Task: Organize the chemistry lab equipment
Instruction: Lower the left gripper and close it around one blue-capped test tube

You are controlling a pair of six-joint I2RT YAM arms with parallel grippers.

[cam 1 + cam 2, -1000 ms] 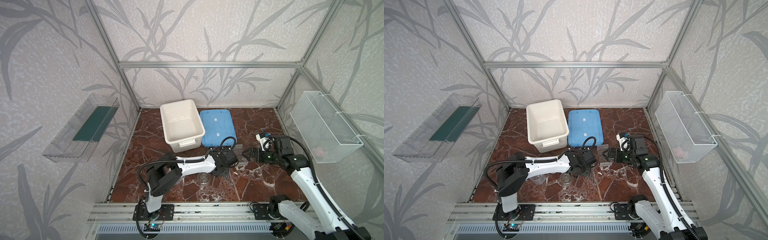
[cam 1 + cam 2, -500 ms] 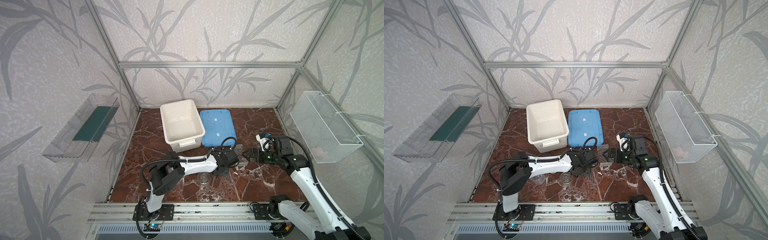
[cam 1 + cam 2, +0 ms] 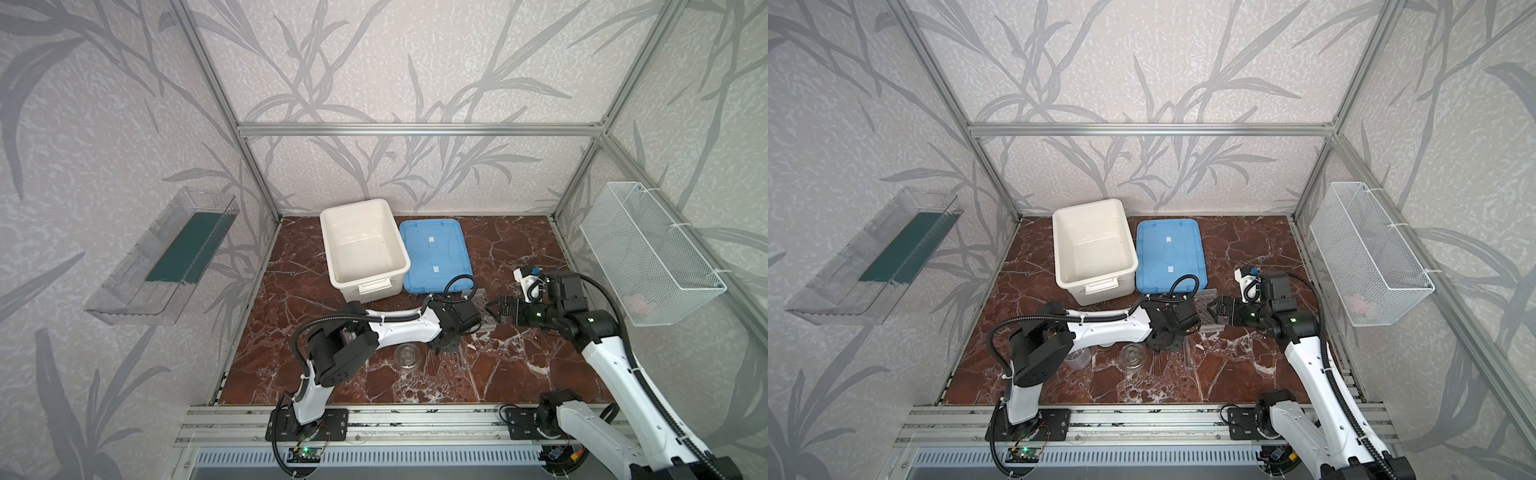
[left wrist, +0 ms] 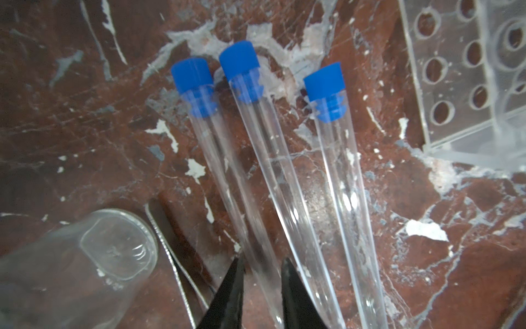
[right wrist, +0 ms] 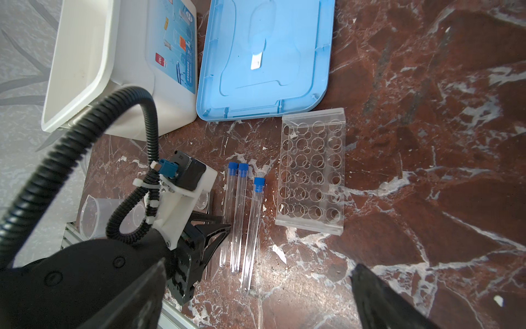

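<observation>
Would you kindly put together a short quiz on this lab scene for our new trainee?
1. How many blue-capped tubes lie on the table?
2. True or false: every hole of the clear rack is empty.
3. The jaws of the left gripper stand on either side of: A) one tube, B) the clear rack, C) nothing.

Key: 1: three. 2: true. 3: A.
</observation>
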